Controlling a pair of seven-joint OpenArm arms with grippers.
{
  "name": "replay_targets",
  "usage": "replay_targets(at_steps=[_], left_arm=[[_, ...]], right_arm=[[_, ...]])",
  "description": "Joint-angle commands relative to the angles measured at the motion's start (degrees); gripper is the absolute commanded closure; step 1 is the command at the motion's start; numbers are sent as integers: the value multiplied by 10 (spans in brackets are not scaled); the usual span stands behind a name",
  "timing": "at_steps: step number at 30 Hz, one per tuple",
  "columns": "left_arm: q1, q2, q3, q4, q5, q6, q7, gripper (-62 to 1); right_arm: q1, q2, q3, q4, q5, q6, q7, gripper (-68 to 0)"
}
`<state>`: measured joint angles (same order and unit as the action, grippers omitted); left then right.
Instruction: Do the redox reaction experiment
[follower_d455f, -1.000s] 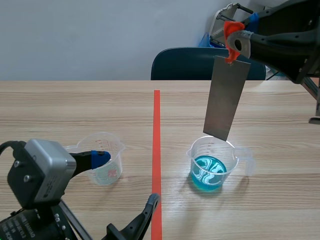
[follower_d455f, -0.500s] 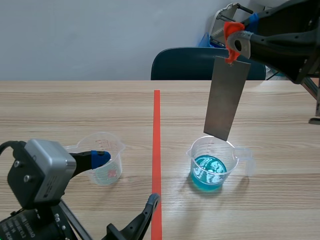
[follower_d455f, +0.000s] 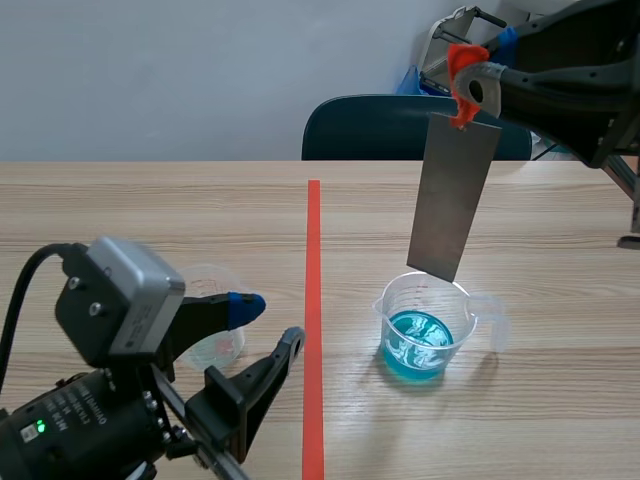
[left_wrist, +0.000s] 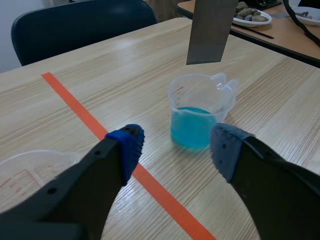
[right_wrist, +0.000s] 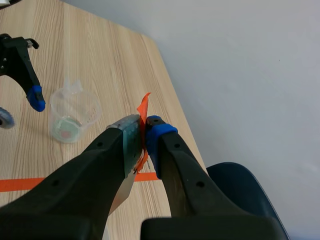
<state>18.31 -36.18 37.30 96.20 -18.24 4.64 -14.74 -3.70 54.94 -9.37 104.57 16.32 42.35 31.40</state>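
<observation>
Wooden desk (follower_d455f: 150, 220) with an orange tape line down the middle, grey wall and a dark chair (follower_d455f: 380, 128) behind. Task status, as judged: the reaction has not begun. The metal plate (follower_d455f: 452, 200) hangs dry and plain grey above the beaker (follower_d455f: 425, 330) of blue liquid, its lower edge just over the rim and clear of the liquid. Lowering the plate into the liquid is left to do. A second beaker (follower_d455f: 215, 340), with a little clear liquid, stands on the other side of the tape. Right arm: raised, entering high from the right. The right tool (right_wrist: 142, 127) is clenched on the plate's top edge, where an orange tag (follower_d455f: 462, 75) sits, and the plate hangs nearly upright with a slight tilt. Left arm: low at the near left of the desk. The left tool (left_wrist: 175, 145) is closing, its fingers partly open and holding nothing, aimed toward the blue beaker but well short of it, with the beaker of clear liquid just beside it.
</observation>
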Motion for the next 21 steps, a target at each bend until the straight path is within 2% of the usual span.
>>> replay_targets(at_steps=[1,3,4,21], left_arm=[[-19,11,10,-1,-2,-3,-3,-189],[-40,19,21,-14,-2,-3,-2,-79],[-51,24,27,-21,-2,-3,-3,-45],[-192,140,99,-174,-8,-14,-4,-35]], right_arm=[[5,7,8,5,8,4,7,-8],[5,7,8,5,8,4,7,-8],[5,7,8,5,8,4,7,-8],[5,7,8,5,8,4,7,-8]])
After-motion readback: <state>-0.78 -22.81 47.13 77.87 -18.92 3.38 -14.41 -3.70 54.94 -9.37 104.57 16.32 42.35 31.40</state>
